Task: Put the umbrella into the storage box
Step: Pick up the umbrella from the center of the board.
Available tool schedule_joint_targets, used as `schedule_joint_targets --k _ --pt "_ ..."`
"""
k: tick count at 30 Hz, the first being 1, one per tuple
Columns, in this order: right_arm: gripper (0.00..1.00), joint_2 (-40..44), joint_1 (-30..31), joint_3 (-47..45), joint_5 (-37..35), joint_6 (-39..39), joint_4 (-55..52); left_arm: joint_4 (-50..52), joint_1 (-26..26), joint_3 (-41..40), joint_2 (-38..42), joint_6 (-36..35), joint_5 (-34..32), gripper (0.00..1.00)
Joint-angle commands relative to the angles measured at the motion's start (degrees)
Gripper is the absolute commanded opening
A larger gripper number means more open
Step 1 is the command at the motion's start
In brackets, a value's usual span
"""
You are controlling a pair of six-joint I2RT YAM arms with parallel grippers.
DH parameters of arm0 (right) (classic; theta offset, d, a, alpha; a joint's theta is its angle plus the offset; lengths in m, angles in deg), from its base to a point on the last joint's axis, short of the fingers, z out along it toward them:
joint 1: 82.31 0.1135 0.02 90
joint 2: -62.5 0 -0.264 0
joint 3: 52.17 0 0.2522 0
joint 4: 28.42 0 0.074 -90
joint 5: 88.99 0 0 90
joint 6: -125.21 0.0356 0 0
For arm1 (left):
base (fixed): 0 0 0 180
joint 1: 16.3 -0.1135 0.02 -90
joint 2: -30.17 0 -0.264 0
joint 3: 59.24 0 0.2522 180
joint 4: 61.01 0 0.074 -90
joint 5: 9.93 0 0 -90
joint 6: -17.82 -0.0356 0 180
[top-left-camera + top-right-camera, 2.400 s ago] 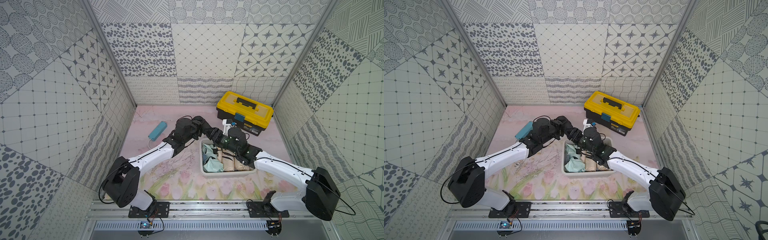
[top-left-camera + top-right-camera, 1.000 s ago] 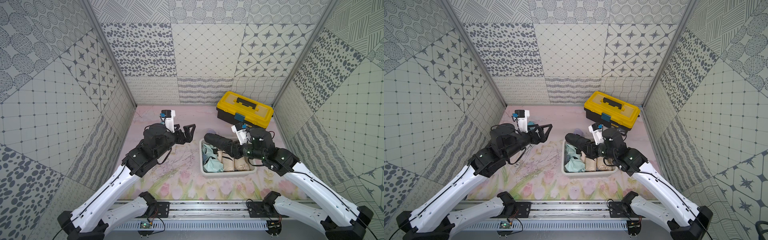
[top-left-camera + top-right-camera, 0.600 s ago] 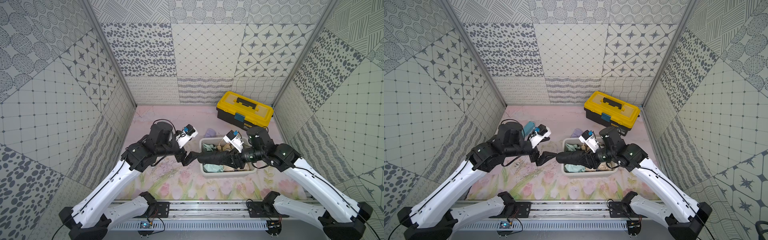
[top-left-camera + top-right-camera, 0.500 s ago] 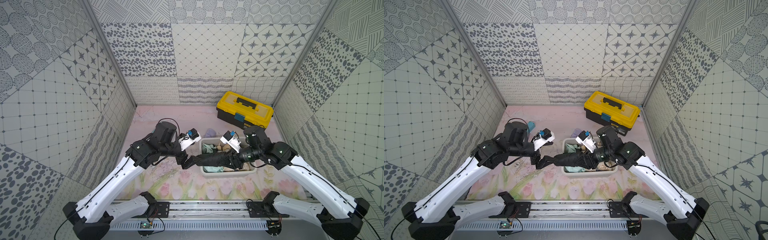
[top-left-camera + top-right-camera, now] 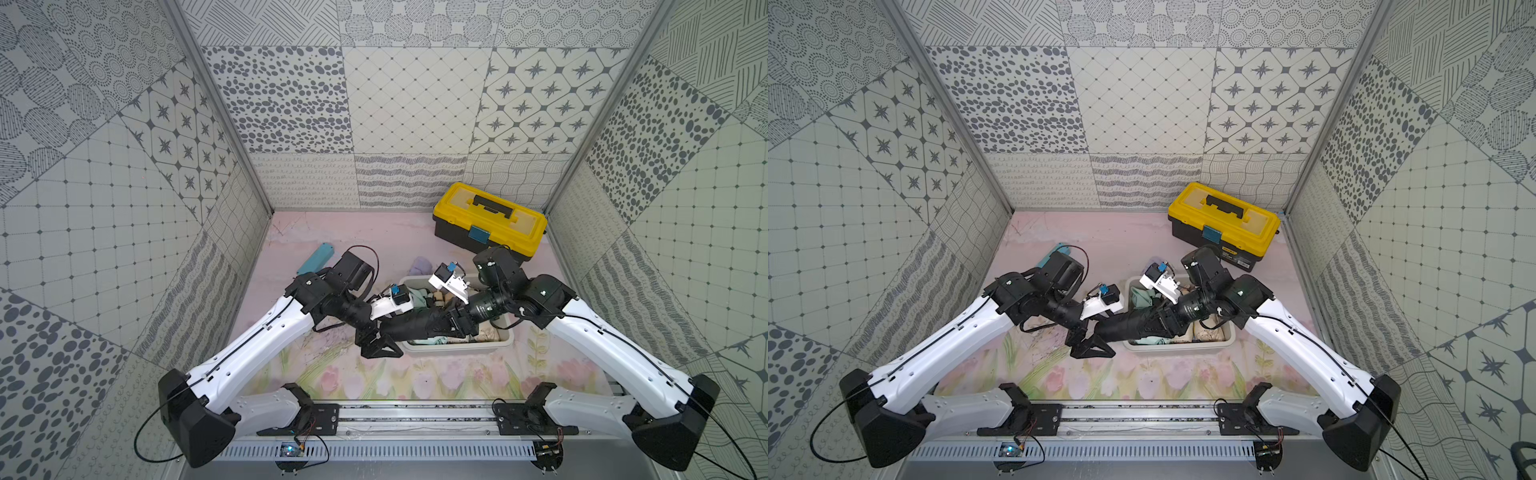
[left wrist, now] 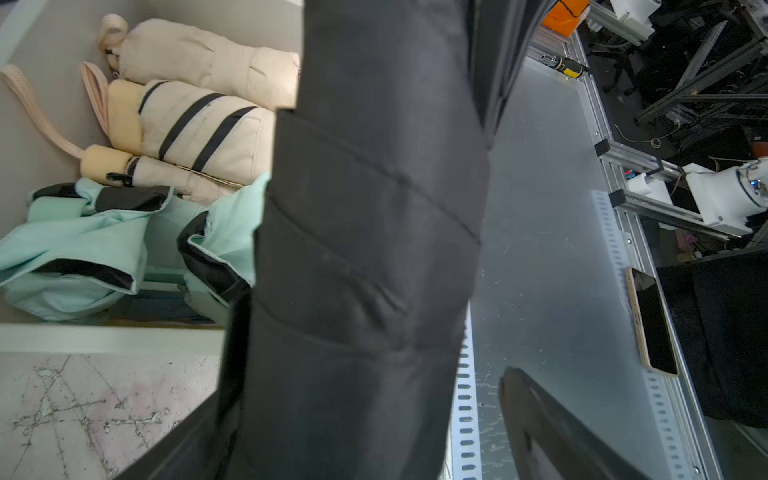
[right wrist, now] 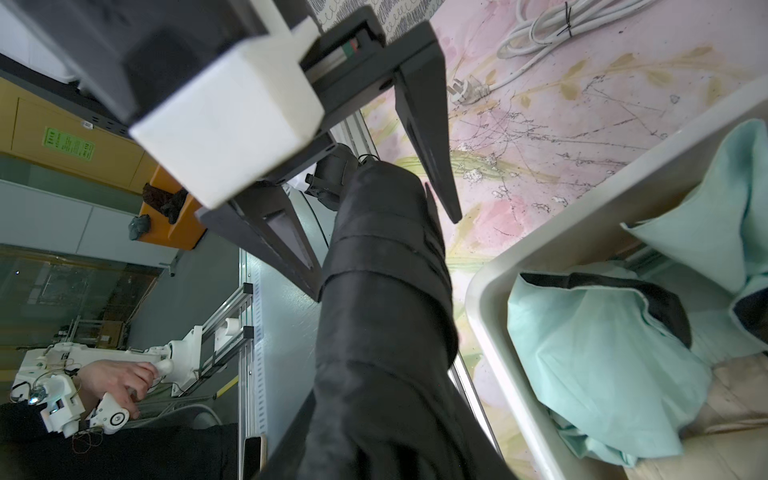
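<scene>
Your right jaws grip the black umbrella [image 5: 415, 326] over the storage box [image 5: 469, 345] rim, left jaws gape round its tip; reckon closing them's next

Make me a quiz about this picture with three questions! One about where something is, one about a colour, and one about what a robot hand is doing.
1. Where is the yellow-lidded toolbox compared with the storage box?
A) inside it
B) farther back, behind it
C) underneath it

2. What colour is the umbrella that the right gripper holds?
A) black
B) red
C) yellow

3. How are the left gripper's jaws?
A) shut on the toolbox
B) shut tight with nothing in them
C) open, one on each side of the umbrella's end

Answers:
1. B, because it stands behind the box in both top views.
2. A, because its folded cloth is black in every view.
3. C, because the right wrist view shows the jaws spread apart around it.
</scene>
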Motion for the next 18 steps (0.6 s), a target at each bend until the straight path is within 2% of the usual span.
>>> schedule_joint_targets --k 1,8,13,14,18 --pt "0.14 -1.18 0.3 3.01 3.58 -0.23 6.31 -1.14 0.37 -1.02 -0.2 -5.82 5.6 0.9" --pt "0.14 -3.1 0.31 4.01 4.4 -0.51 6.75 -1.25 0.51 -1.27 -0.29 -7.97 6.41 0.61" --pt "0.17 -3.49 0.33 5.54 4.56 -0.09 6.83 -3.14 0.52 -1.71 -0.02 -7.96 6.97 0.33" --pt "0.22 -3.32 0.37 5.71 4.0 0.2 6.88 -3.97 0.53 -1.97 0.13 -7.81 6.84 0.29" --pt "0.6 -1.16 -0.02 6.15 -1.25 2.78 6.91 -10.16 0.47 -3.79 1.21 -3.96 6.08 0.26"
